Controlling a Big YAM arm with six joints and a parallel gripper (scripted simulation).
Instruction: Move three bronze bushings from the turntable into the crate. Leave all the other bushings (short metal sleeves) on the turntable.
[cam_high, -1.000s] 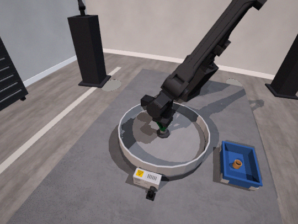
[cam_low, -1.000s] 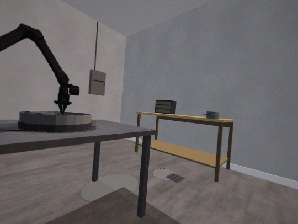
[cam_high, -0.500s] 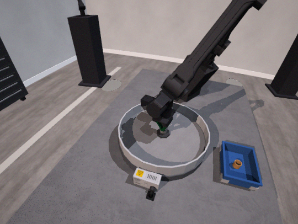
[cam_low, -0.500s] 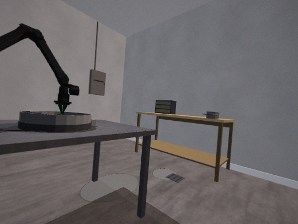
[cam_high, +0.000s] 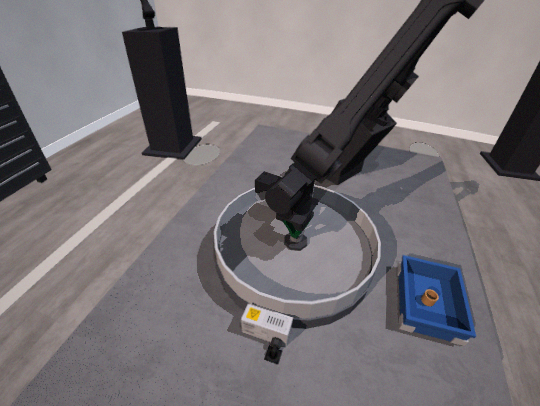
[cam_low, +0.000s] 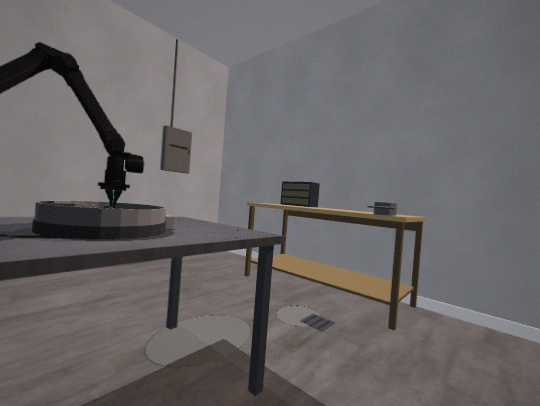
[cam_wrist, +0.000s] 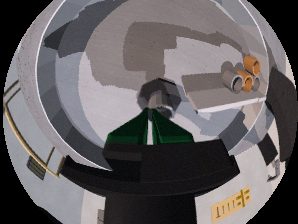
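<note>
The round white-rimmed turntable (cam_high: 297, 250) sits mid-table; it also shows in the exterior view (cam_low: 100, 217). My gripper (cam_high: 295, 234) points straight down at its centre and is shut on nothing, just above a dark grey round piece (cam_high: 296, 240) that stands there on the disc. In the wrist view the green fingers (cam_wrist: 154, 119) meet with nothing between them, and this grey piece lies beyond them; I cannot tell whether it is a bushing or the hub. A cluster of bushings lies by the rim, with bronze ones (cam_wrist: 250, 64) beside grey ones (cam_wrist: 233, 76). The blue crate (cam_high: 438, 301) at the right holds one bronze bushing (cam_high: 430, 297).
A white control box (cam_high: 266, 320) with a yellow label and a small black switch (cam_high: 273, 352) sit in front of the turntable. Black pillars (cam_high: 159, 85) stand beyond the table. A wooden bench (cam_low: 335, 215) stands far off by the wall.
</note>
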